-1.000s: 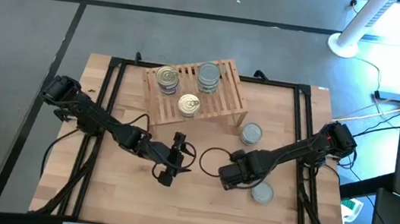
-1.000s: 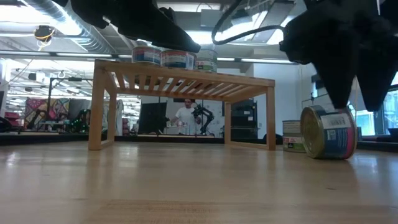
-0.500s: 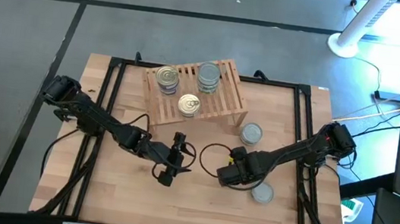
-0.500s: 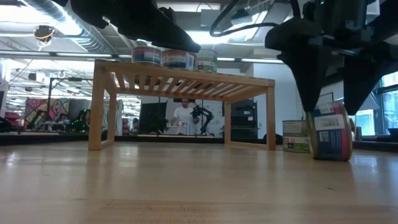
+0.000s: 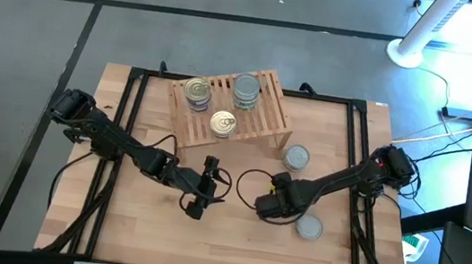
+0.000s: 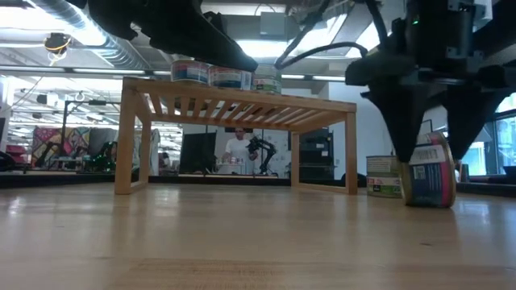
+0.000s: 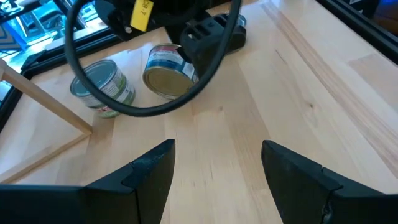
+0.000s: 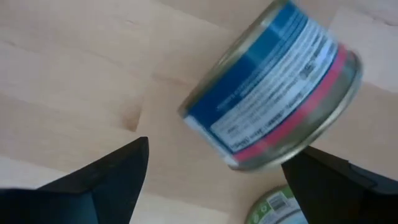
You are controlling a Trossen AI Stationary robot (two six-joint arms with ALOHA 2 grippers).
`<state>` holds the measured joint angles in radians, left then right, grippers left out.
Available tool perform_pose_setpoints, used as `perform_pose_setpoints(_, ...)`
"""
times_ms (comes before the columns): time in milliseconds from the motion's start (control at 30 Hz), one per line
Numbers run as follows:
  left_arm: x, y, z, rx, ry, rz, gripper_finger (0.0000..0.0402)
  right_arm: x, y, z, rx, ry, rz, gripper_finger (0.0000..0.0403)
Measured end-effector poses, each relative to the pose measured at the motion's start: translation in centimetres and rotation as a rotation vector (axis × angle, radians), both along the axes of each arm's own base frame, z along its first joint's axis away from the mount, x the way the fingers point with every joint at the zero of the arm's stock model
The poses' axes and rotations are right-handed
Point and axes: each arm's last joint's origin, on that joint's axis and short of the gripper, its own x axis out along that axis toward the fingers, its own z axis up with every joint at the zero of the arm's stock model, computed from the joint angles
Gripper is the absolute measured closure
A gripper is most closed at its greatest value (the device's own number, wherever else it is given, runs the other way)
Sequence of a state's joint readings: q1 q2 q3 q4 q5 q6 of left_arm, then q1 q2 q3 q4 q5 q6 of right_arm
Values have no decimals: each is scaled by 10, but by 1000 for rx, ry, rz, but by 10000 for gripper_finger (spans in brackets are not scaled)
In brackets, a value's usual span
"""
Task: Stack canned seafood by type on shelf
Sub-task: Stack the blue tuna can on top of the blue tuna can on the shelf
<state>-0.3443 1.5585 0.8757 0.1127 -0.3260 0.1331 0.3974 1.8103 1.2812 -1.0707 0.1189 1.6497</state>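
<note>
Compared with a second ago, the left hand (image 5: 199,191) is staying where it was, hovering over the counter (image 5: 231,249) in front of the shelf (image 5: 232,106) with its fingers apart and nothing between them, while the right hand (image 6: 427,153) is shifting slightly leftward across the low view and the tipped tin (image 6: 429,171) under it is turning from a slant toward standing more squarely on its edge. Going left to right on the shelf, a gold-topped tin (image 5: 197,92) is sitting at the left end, a second gold-topped tin (image 5: 223,125) is sitting near the front edge, and a grey-topped tin (image 5: 245,91) is sitting toward the back right; each is resting apart from the others on the slats. Right of the shelf, an upright grey-topped tin (image 5: 296,158) is standing on the counter just off the shelf's right leg. The tipped tin is lying ahead of the right hand's spread fingertips and off toward the right finger, not yet between them; in the right wrist view its blue and pink label (image 8: 273,93) is showing up and to the right, with bare wood in much of the gap between the fingers. The counter left of the right hand and in front of the shelf is offering wide room, while the black frame rail (image 5: 362,211) is running close on the right
</note>
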Motion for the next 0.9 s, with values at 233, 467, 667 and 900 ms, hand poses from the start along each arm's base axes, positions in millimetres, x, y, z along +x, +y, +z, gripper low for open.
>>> perform_pose_setpoints(233,0,0,0,-1,-1,0,165,3,0,0,-19,-42,-11,47)
perform_pose_setpoints(467,0,0,0,-2,-2,1,165,4,-1,-2,-64,-68,-108,47)
perform_pose_setpoints(667,0,0,0,0,-1,-1,165,3,-1,-2,-62,-79,-223,47)
perform_pose_setpoints(900,0,0,0,3,1,-2,165,7,1,-19,-87,-29,-277,47)
